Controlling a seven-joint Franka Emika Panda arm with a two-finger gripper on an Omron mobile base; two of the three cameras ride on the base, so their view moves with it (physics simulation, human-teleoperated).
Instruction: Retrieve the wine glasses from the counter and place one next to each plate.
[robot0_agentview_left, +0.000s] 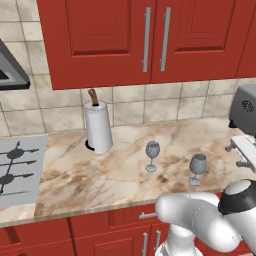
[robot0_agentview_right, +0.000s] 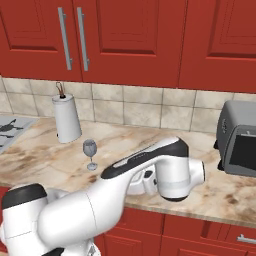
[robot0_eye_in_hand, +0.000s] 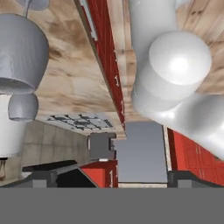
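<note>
As seen from the left base view, two wine glasses are stood upright on the counter (robot0_agentview_left: 100, 175), the left glass (robot0_agentview_left: 152, 155) near the paper towel roll (robot0_agentview_left: 98, 127) and the right glass (robot0_agentview_left: 197, 169) nearer the front edge, close by the arm. In the right base view, one glass (robot0_agentview_right: 90, 153) is left of the forearm. In the hand view, the gripper (robot0_eye_in_hand: 111, 177) is held spread and empty, and a glass bowl (robot0_eye_in_hand: 19, 52) looms upper left, so the nearer glass is judged to lie off to that side, stem vertical
</note>
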